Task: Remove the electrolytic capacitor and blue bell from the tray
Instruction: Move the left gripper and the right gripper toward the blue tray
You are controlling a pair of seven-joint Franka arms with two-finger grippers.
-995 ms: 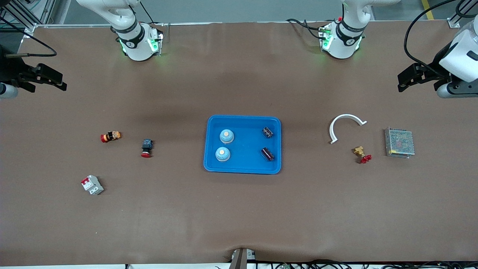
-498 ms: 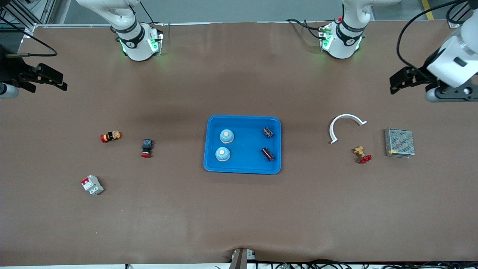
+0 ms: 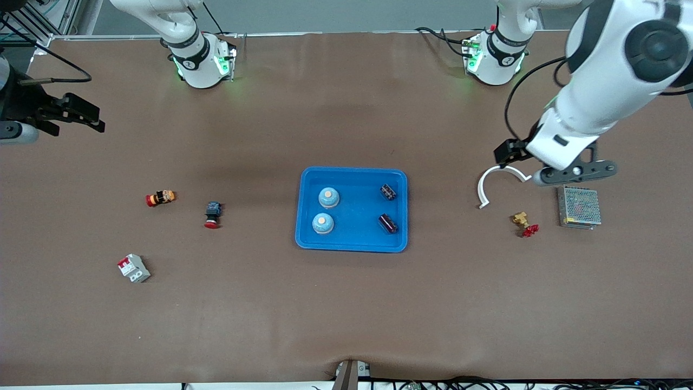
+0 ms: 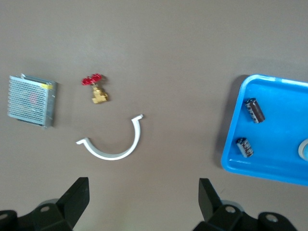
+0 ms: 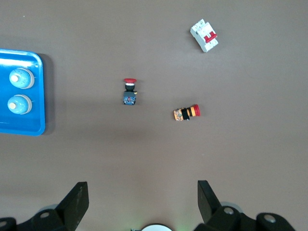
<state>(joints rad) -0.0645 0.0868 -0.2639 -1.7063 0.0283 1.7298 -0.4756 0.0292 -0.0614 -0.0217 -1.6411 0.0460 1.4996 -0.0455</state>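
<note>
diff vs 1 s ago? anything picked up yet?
Nothing picked up. The left gripper, open and empty, swung in from the table's edge toward the blue tray and now hangs over the white curved clip. The right gripper, open, barely shifted at its end of the table. Both bells, both capacitors and the loose parts stayed put.

The left arm (image 3: pixel 595 103) hides part of the white curved clip (image 3: pixel 490 184); one bell (image 4: pixel 304 149) inside the blue tray (image 4: pixel 231 161) is cut off.
</note>
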